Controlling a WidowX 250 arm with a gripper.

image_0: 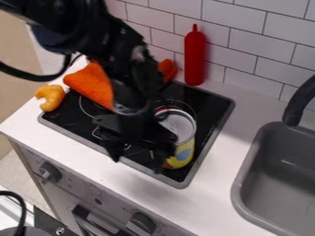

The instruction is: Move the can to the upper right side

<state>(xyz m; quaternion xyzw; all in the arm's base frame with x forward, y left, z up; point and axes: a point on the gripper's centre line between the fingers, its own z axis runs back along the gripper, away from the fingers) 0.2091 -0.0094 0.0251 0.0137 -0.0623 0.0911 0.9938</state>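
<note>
The black gripper (137,161) hangs over the front part of the black stovetop, its two fingers spread apart and no object visible between them. Just right of it stands the can (183,153), upright on the right part of the stovetop, with a silver top and a yellow label bearing a blue patch. The right finger overlaps the can's left edge in the view; whether they touch I cannot tell.
An orange cloth (90,85) lies across the stovetop's back left, behind the arm. A yellow-orange curved object (51,97) rests at the left edge. The red bottle (195,57) stands by the tiled wall. At right are a grey sink (245,177) and black faucet (298,103).
</note>
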